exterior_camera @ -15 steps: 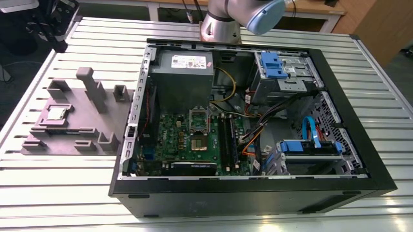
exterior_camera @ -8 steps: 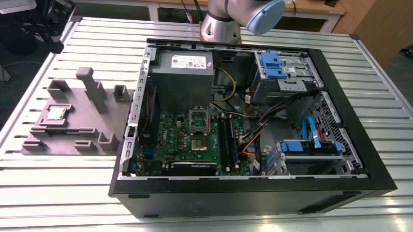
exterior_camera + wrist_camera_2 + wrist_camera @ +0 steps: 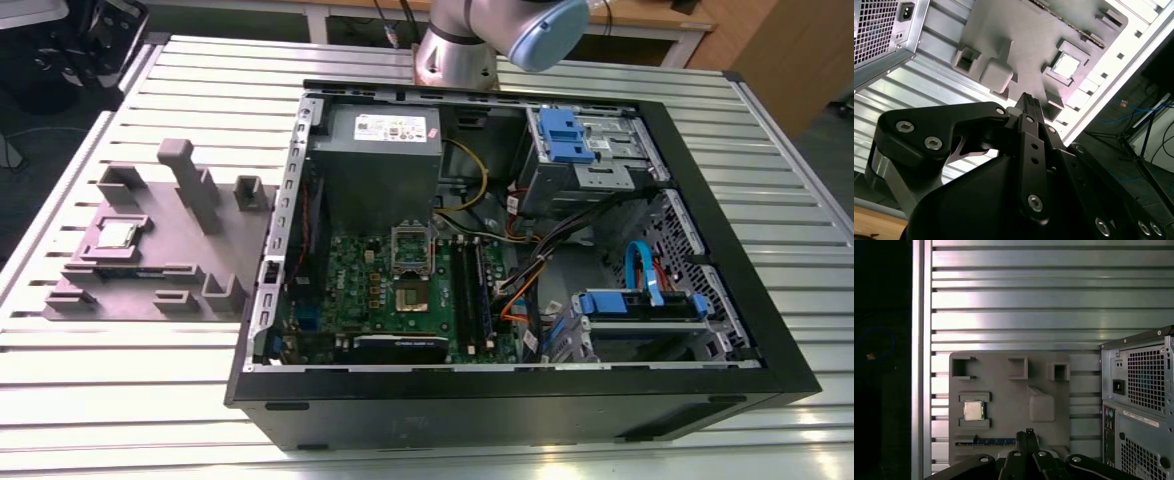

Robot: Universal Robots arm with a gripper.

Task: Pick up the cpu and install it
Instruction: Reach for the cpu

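- On the grey parts holder (image 3: 167, 255), in a shallow square seat, lies the cpu (image 3: 116, 235). It is flat, with its silvery top facing up.
- In both wrist views the cpu sits between two raised lips of the holder, with nothing resting on it.
- Just beside the cpu on the holder, a long thin memory stick (image 3: 986, 442) lies in a narrow slot.
- Over the holder, near its middle, hangs the gripper (image 3: 1028, 432). It is apart from the cpu, and its jaws are closed together with nothing between them.
- To the exterior view's right of the holder and just beside it, an open desktop computer case (image 3: 534, 405) lies on its side.
- Inside the case are a green motherboard (image 3: 360, 300) with a square socket (image 3: 411, 292), and a grey power supply (image 3: 378, 150).
- Holder and case both rest on a slatted metal table (image 3: 147, 400).
- Beyond the case from the holder, the robot arm (image 3: 461, 45) rises at the table's far edge.
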